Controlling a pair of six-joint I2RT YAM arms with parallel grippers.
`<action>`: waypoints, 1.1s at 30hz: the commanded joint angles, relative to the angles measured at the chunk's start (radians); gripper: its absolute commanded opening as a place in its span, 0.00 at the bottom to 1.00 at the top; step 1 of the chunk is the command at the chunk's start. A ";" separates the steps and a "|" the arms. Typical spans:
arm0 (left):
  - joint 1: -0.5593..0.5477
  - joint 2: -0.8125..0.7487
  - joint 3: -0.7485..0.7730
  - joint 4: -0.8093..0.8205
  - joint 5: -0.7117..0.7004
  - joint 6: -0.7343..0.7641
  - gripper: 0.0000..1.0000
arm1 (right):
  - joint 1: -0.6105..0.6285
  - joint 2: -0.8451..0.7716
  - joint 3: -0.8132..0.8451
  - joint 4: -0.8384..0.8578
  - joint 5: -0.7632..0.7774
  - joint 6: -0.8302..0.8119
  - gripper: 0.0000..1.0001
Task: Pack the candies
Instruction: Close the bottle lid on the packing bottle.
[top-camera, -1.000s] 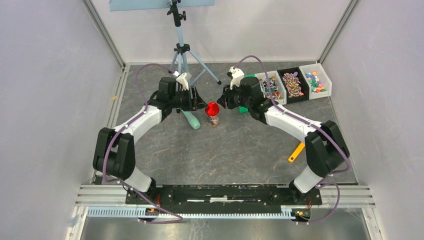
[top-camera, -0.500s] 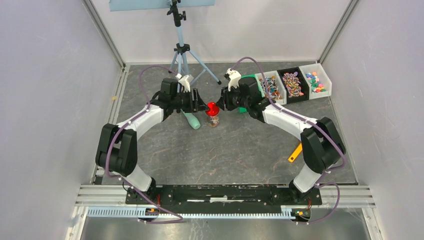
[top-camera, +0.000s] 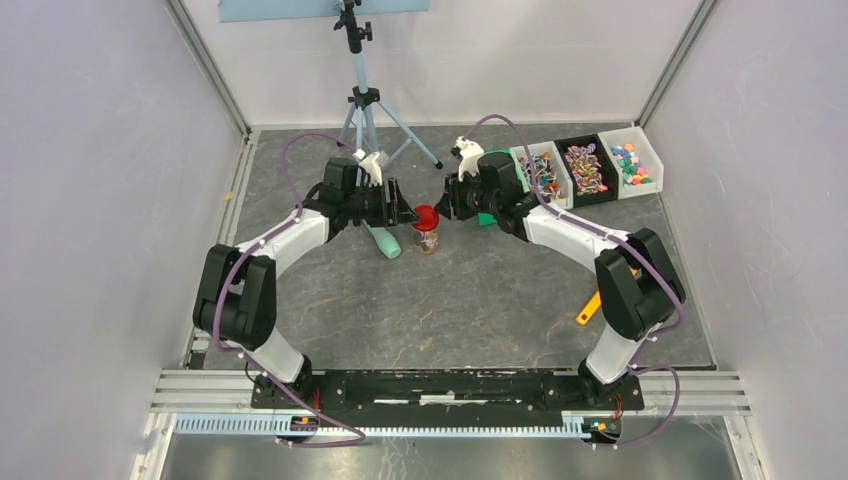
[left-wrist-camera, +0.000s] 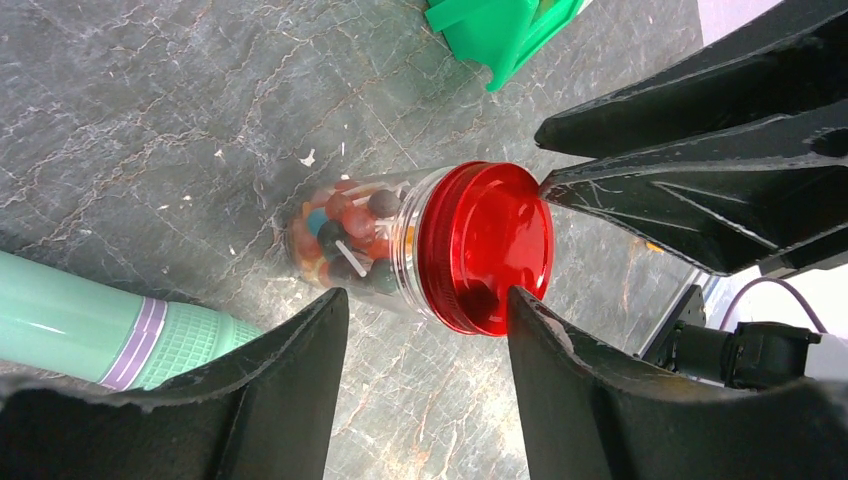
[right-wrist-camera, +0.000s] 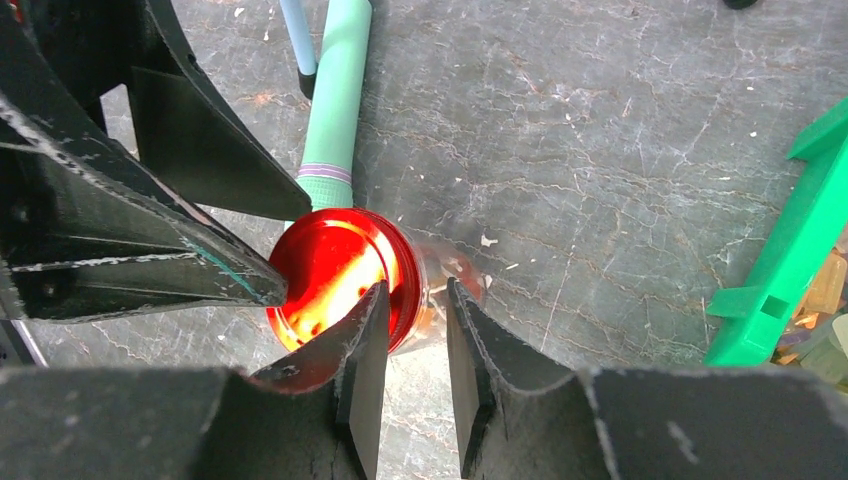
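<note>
Red lid (top-camera: 426, 213), tilted a moment ago, now caps the jar (left-wrist-camera: 405, 240) of candies (left-wrist-camera: 340, 235), so sealing is near. The left hand (left-wrist-camera: 425, 300) is wide, the right hand (right-wrist-camera: 415, 290) narrow at the jar's rim.

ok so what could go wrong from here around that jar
The clear plastic jar holding the candies stands between the open left fingers and the right fingers, which touch its red round lid; a sideways nudge could tip it. Whether the lid sits square is unclear, so it might pop off. The mint-green cylinder lying close by could get knocked.
</note>
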 joint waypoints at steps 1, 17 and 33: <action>-0.004 0.009 0.041 0.006 0.019 -0.023 0.67 | -0.006 0.021 0.040 0.039 -0.023 0.010 0.33; -0.010 0.015 0.047 -0.040 0.007 0.001 0.59 | -0.019 0.004 0.025 0.055 -0.091 0.011 0.34; -0.017 0.042 0.073 -0.079 0.000 0.019 0.66 | -0.028 0.042 -0.019 0.064 -0.064 0.014 0.31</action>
